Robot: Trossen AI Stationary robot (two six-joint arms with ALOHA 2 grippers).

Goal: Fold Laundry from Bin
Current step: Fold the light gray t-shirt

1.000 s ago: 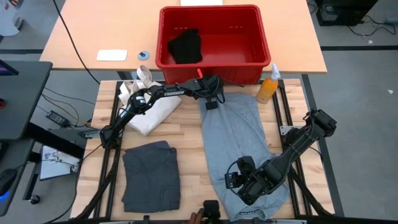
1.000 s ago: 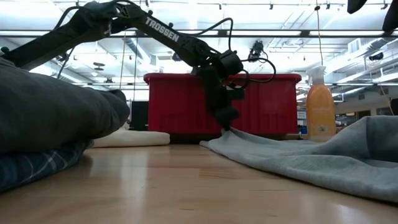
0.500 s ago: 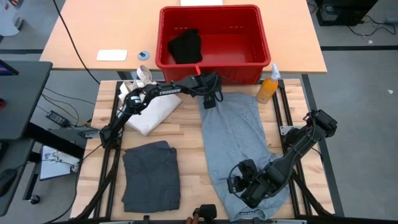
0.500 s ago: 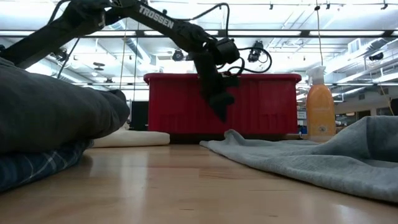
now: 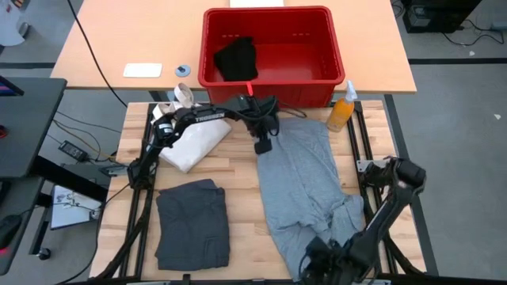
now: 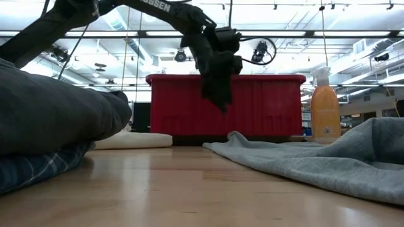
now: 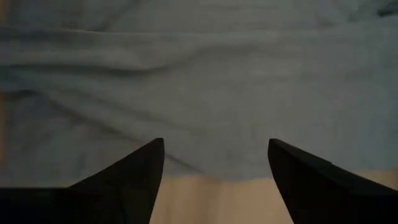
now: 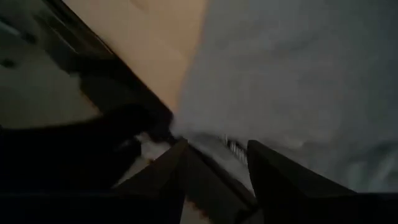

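Soft, rumpled light grey piece (image 5: 305,190) sprawls below the glossy rectangular bin (image 5: 273,75).

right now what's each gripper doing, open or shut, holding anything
left gripper: open, empty, above the light grey garment.
right gripper: at the garment's near end; cannot be told whether it grips the cloth.
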